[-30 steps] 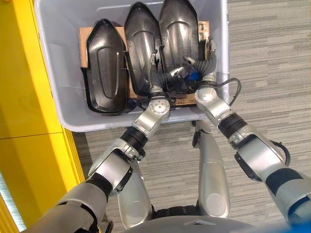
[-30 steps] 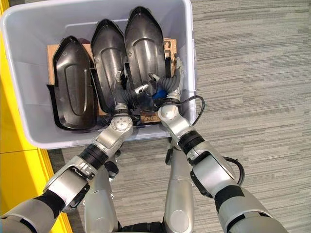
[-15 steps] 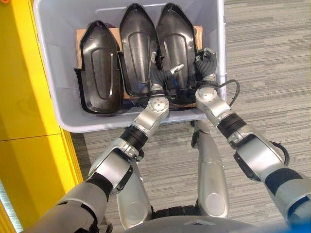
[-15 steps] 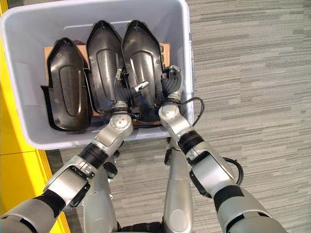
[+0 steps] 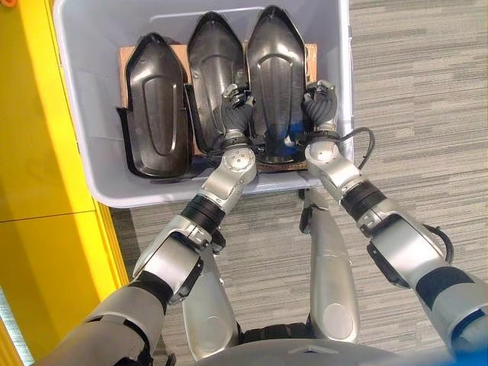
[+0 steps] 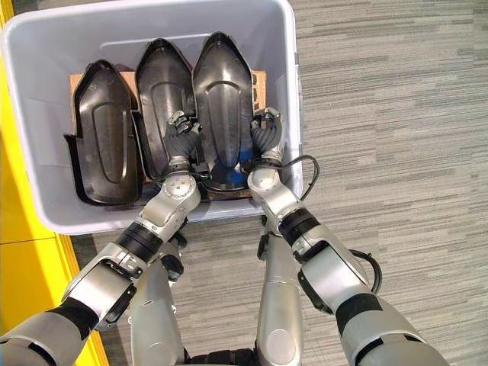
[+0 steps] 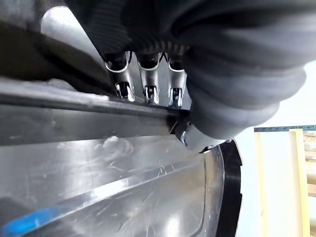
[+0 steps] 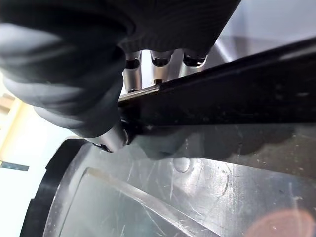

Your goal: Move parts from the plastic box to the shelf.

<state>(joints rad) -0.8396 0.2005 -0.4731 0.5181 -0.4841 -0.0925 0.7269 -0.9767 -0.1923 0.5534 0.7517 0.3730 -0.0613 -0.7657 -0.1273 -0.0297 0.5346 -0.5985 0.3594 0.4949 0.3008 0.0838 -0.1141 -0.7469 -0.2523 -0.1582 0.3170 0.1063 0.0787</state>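
Grey carpet (image 5: 427,91) lies under the plastic box (image 5: 84,130); inside, left robot hand (image 5: 235,114) and right robot hand (image 5: 320,107) pinch opposite edges of one black part (image 5: 276,69).

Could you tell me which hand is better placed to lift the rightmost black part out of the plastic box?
Neither alone: both. The left hand grips the rightmost black part on its left edge, the right hand on its right edge, fingers hooked over each rim inside the plastic box. A two-handed lift looks best.

Grey striped carpet (image 5: 412,91) covers the floor from twelve round to six o'clock. A yellow panel (image 5: 38,152) stands at nine o'clock.
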